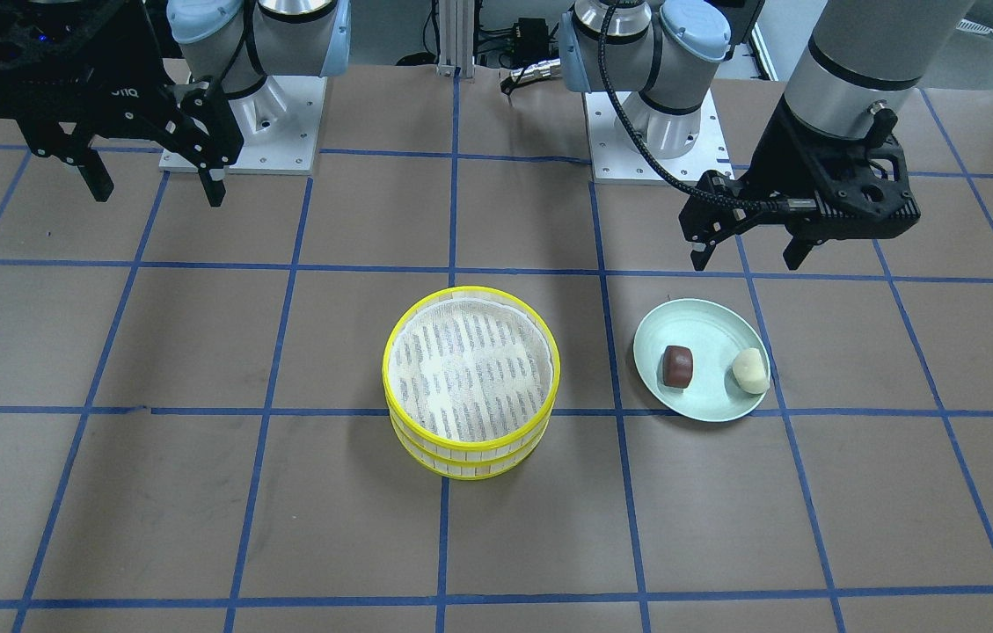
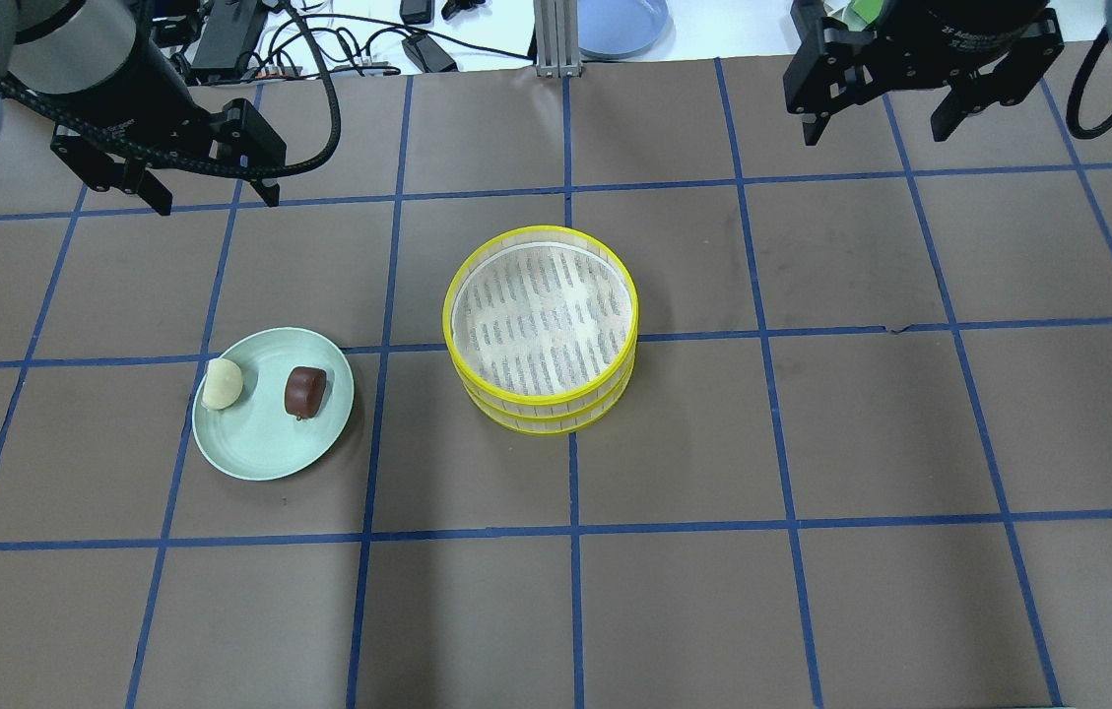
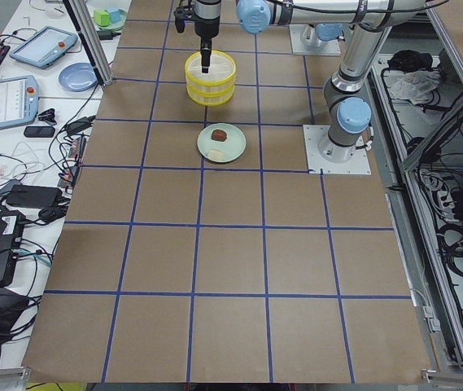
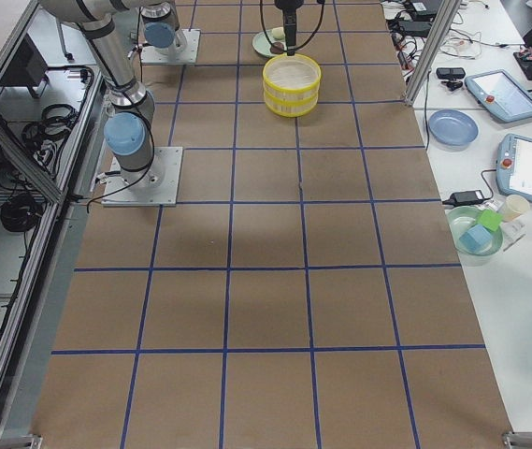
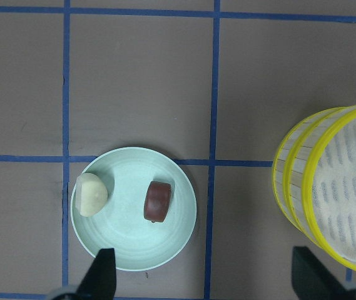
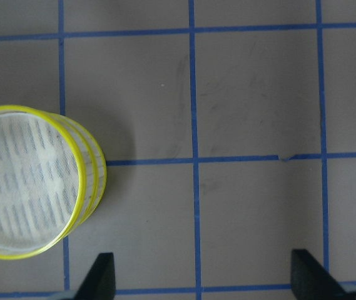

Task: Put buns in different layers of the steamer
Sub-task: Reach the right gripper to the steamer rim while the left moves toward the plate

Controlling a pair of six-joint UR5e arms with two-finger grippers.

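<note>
"Where are the buns?"

"The white bun (image 2: 222,383) and the brown bun (image 2: 305,390) lie near each other on the green plate (image 2: 265,443), not touching. The plate sits toward the left edge of the worktop (image 2: 812,443)."

"And the steamer layers (image 2: 541,406)?"

"They are stacked one on the other in the middle of the worktop, to the right of the plate."

"What about the pincers?"

"The left gripper (image 2: 218,202) hangs high over the left side, near the plate. Its fingers are spread wide and it holds nothing. The right gripper (image 2: 877,136) hangs over the right side, also wide and holding nothing."
</note>
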